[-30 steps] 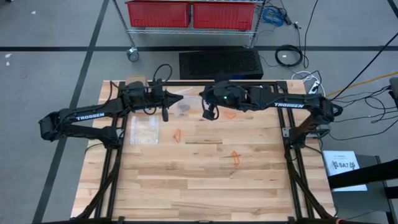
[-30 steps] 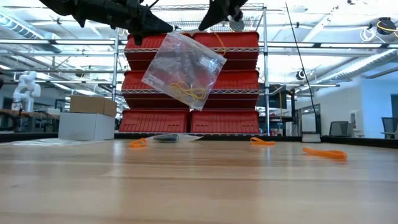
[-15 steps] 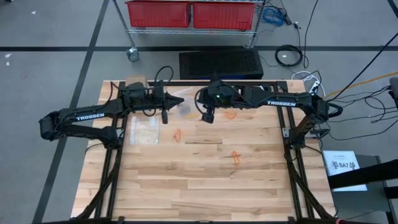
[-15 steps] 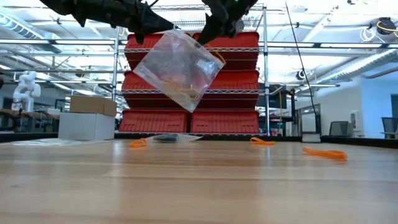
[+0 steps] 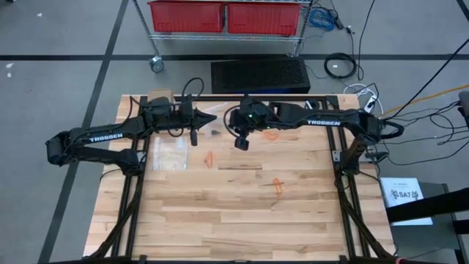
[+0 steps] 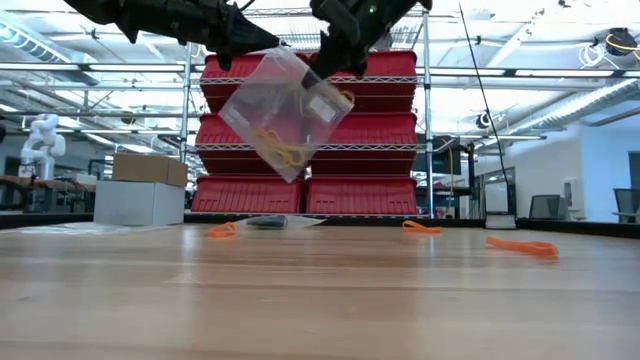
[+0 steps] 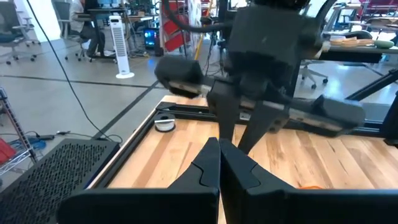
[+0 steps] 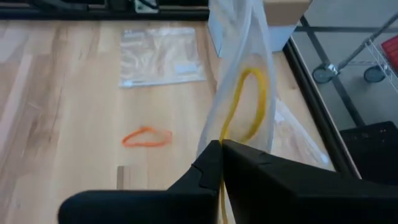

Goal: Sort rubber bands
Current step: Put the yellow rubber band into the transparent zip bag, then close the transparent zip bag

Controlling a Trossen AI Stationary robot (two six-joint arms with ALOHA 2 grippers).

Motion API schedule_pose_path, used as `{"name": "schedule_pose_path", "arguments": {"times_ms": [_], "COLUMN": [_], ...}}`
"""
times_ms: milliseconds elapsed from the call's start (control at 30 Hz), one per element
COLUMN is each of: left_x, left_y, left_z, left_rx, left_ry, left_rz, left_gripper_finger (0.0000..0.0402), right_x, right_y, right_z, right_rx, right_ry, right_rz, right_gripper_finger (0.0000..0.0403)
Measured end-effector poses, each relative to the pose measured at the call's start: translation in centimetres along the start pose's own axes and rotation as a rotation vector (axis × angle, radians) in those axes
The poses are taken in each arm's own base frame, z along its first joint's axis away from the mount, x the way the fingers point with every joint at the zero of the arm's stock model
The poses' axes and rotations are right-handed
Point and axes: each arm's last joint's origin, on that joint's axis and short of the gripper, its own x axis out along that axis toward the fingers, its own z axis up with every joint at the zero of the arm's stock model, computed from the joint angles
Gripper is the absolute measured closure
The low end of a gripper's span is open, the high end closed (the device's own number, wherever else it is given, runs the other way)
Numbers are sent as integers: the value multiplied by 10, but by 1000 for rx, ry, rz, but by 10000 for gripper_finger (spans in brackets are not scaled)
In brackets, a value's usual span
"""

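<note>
A clear plastic zip bag with pale yellow rubber bands inside hangs tilted above the wooden table, pinched at one upper corner. The left gripper has its fingers pressed together on the corner at about ten o'clock of the bag; the right gripper is clamped on a yellow rubber band at about two o'clock. In the high view both grippers meet near the table's twelve o'clock edge. Thin orange rubber band loops lie loose on the wood, one at six o'clock of the bag. A second flat clear plastic bag rests on the table below the left arm.
</note>
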Motion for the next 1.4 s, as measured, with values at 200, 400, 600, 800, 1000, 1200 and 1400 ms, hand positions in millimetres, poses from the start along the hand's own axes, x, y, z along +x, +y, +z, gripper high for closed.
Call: {"name": "schedule_pose_path", "arguments": {"times_ms": [200, 400, 600, 800, 1000, 1200, 1400], "left_x": [0, 4, 14, 20, 18, 1, -13], "left_y": [0, 1, 3, 0, -4, -6, -9], "left_z": [-2, -6, -16, -19, -27, -28, -18], "left_rx": [-4, -8, -21, -23, -35, -40, -36], "left_ry": [16, 41, 90, 90, 41, 4, -63], "left_rz": [8, 9, 5, -12, -20, -16, -14], "left_gripper_finger": [402, 402, 402, 402, 402, 402, 402], "right_x": [-3, -23, -47, -71, -81, -84, -68], "right_y": [0, -3, -6, -13, -13, -6, 3], "right_z": [1, 17, 37, 39, 16, -35, -95], "right_rx": [0, 4, -2, 5, 50, 140, 224], "right_ry": [-2, -23, -20, 100, 237, 124, -199], "right_rz": [-2, -7, -9, -12, 45, 71, 3], "right_gripper_finger": [352, 293, 264, 260, 274, 279, 280]}}
